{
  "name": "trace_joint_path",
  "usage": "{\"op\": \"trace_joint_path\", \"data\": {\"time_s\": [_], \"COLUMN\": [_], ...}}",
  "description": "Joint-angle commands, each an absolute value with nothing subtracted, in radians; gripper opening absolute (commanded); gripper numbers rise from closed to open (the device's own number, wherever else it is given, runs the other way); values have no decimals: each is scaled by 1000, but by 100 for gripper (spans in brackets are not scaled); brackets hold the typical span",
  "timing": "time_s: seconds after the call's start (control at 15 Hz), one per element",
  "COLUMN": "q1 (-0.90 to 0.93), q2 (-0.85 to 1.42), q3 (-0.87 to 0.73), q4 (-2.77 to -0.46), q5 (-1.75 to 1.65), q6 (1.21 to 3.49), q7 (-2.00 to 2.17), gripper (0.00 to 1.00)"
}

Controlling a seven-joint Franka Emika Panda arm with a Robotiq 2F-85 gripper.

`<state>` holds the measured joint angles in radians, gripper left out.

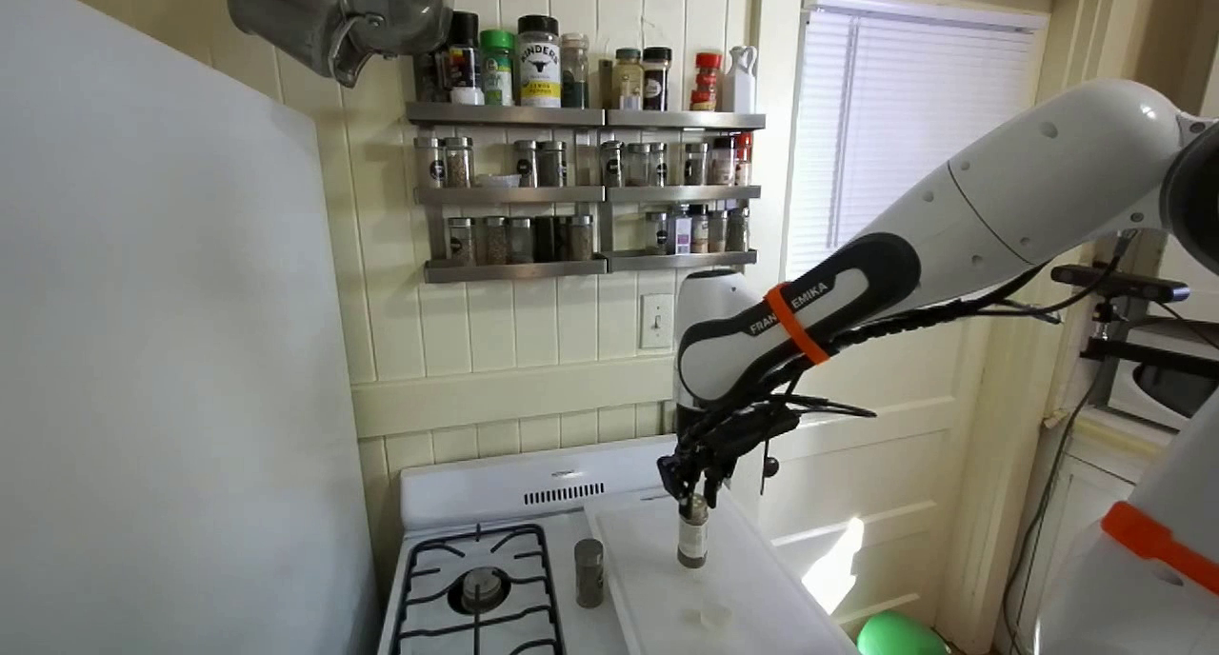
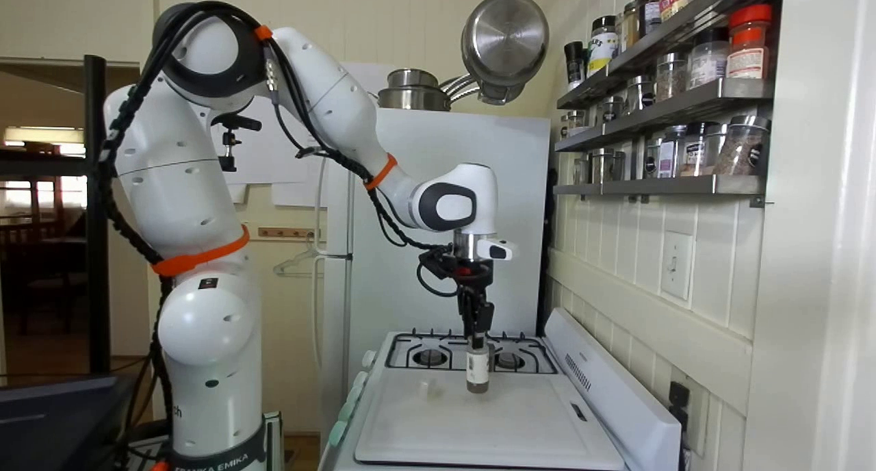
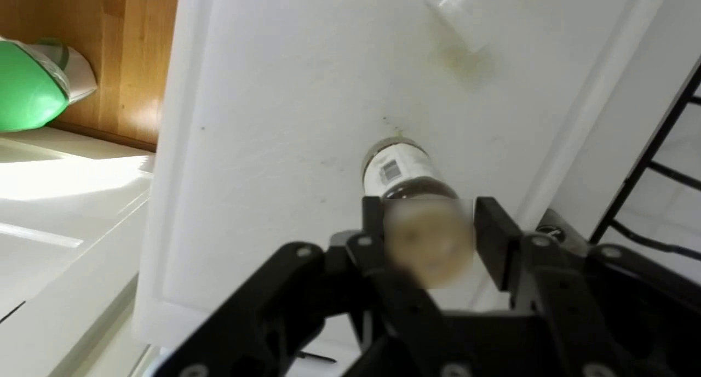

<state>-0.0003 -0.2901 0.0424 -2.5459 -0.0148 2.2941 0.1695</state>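
A small glass spice bottle with a white label stands near upright over the white stove cover (image 2: pixel 547 430), seen in both exterior views (image 1: pixel 693 543) (image 2: pixel 478 370). My gripper (image 3: pixel 430 223) comes down from above, with its black fingers on either side of the bottle's tan, blurred top, which fills the gap between them. In the wrist view the bottle's labelled side and base (image 3: pixel 397 166) show beyond the fingertips. Whether the base touches the cover I cannot tell. A dark-lidded grey jar (image 1: pixel 589 573) stands beside the cover, near the burner grate.
A small pale translucent object (image 2: pixel 426 387) sits on the cover, by a yellowish stain. Black burner grates (image 1: pixel 478 593) adjoin it. The stove's back panel (image 2: pixel 602 382) rises behind; spice shelves (image 1: pixel 514 270) hang on the wall above. The refrigerator (image 1: pixel 181 350) stands close by.
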Motion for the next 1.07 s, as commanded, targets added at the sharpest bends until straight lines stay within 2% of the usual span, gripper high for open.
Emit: {"op": "trace_joint_path", "data": {"time_s": [0.0, 1.0], "q1": [-33, -23], "q2": [-297, -180], "q3": [-1, -56], "q4": [-2553, -2439], "q5": [-11, 95], "q6": [2331, 2328], "q7": [132, -49], "gripper": [20, 20]}}
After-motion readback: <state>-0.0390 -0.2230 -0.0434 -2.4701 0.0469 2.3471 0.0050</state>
